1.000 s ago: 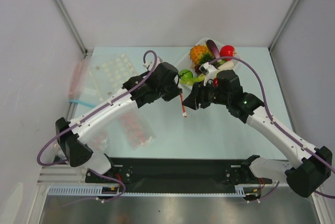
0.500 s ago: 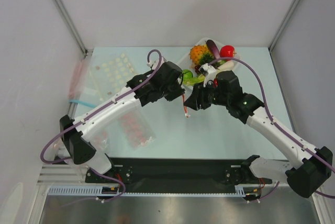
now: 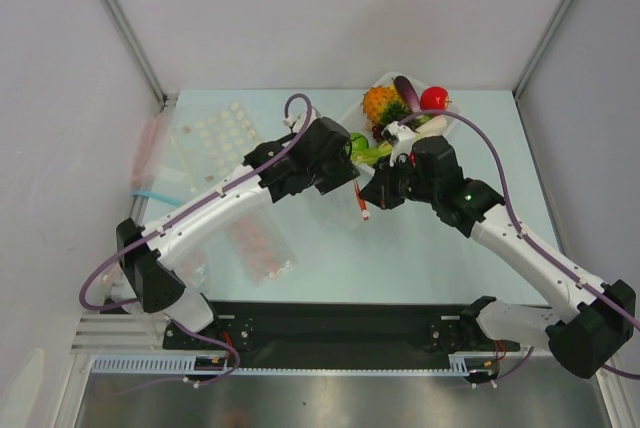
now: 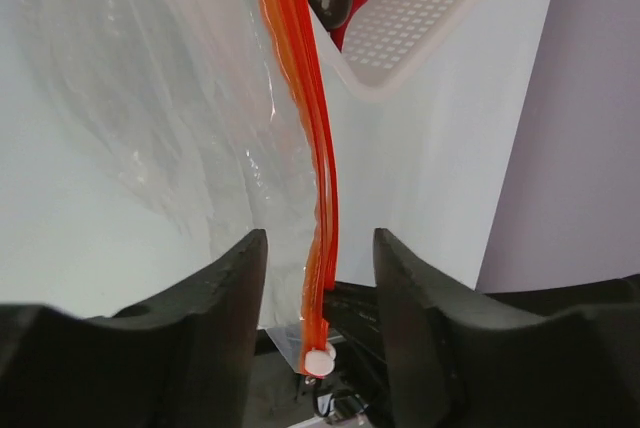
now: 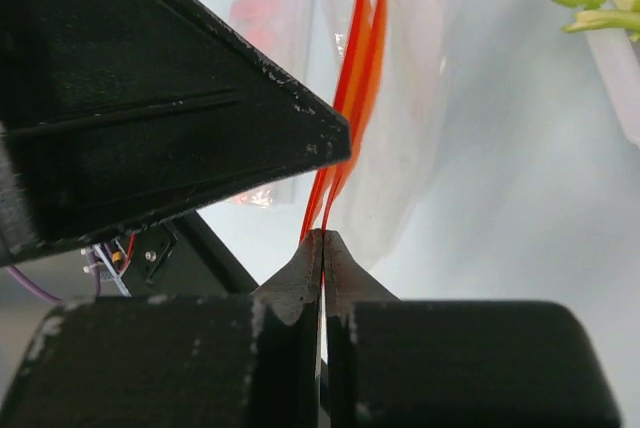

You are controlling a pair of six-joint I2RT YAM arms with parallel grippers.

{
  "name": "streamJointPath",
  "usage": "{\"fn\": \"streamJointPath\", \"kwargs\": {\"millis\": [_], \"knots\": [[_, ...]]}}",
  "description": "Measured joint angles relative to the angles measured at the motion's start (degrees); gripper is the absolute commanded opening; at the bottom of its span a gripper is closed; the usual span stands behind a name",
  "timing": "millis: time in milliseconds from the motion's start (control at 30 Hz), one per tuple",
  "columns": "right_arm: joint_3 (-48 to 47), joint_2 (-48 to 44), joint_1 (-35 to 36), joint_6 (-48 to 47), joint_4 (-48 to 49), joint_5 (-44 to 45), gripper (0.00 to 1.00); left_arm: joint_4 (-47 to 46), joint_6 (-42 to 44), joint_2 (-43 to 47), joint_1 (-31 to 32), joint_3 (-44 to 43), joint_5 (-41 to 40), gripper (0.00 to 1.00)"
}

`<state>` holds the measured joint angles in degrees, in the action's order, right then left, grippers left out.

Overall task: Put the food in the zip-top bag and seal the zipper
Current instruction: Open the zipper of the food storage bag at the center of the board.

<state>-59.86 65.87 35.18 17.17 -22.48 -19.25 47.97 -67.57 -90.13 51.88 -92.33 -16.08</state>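
Pale green-white table (image 3: 430, 258) carries everything. The black-and-white left arm (image 3: 215, 198) and right arm (image 3: 520, 238) reach in from the near edge and meet over the table's middle. The clear, floppy plastic zip-top bag (image 4: 160, 98) is between the two wrists, its film wrinkled and slack, with its mouth edge running from one gripper to the other. The white perforated plastic basket (image 3: 449, 120) is at the far side, just beyond the grippers. In it are the orange toy pineapple (image 3: 380, 103) with green crown, the round red fruit (image 3: 434, 98) and a dark purple eggplant (image 3: 405, 86). The round green fruit (image 3: 353, 142) is at the basket's left edge, close to the left wrist; cannot tell from above whether it is inside or just beside the rim. Flat on the table's left side are a sheet of white dots (image 3: 215, 133) and a clear packet of pink-red dots (image 3: 258, 246), well apart from the bag. Left gripper (image 4: 318, 258): jaws apart, with the thin orange-red zipper (image 4: 305, 98) passing between the fingers with a gap on each side. Right gripper (image 5: 322, 240): jaws pressed together, pinching the end of the zipper. A small white tab (image 4: 320, 360) is at that end of the strip.
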Motion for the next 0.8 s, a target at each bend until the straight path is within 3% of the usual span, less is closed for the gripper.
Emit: {"fn": "streamJointPath", "kwargs": {"millis": [33,67,167,600,800], "knots": [[0.0,0.0,-0.02,0.02,-0.02,0.28,0.0,0.02,0.2,0.0,0.04,-0.04,0.02,0.6],[0.02,0.0,-0.02,0.07,-0.02,0.44,0.0,0.07,0.31,0.0,0.09,-0.09,-0.07,0.74],[0.02,0.0,-0.02,0.28,0.0,0.61,0.0,0.7,1.36,0.02,0.13,-0.26,-0.48,0.84],[1.88,-0.02,-3.41,3.23,0.66,-2.43,0.0,0.46,8.79,8.48,0.13,4.11,-1.81,0.78],[1.88,-0.02,-3.56,3.61,1.42,-3.54,0.0,-0.22,11.32,7.98,-0.9,4.37,-1.66,0.77]]}}
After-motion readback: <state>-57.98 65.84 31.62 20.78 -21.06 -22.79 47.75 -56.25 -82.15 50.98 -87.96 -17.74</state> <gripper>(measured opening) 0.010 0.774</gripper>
